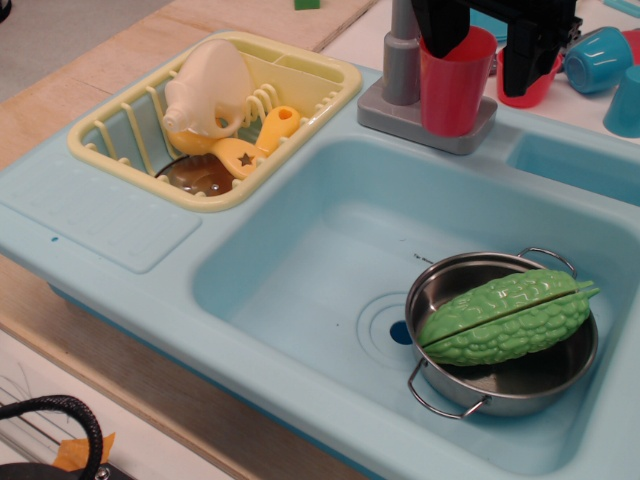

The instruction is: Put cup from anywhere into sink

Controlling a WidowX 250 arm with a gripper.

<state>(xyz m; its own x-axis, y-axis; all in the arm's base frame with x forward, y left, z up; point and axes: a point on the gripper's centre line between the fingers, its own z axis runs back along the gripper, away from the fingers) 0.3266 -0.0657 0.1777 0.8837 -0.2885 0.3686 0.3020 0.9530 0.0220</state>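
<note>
My gripper [487, 50] straddles the upright red cup [453, 90] on the grey faucet base [385, 112], jaws wide, far of the sink [300, 270].

One tall red cup [455, 85]; one shorter red cup [522, 88]; two blue cups [598, 58] [624, 100]; one sink [300, 270]; one yellow dish rack [110, 135]; one steel pot [500, 385]; one green bitter gourd [505, 315]; one grey faucet [402, 55].
</note>
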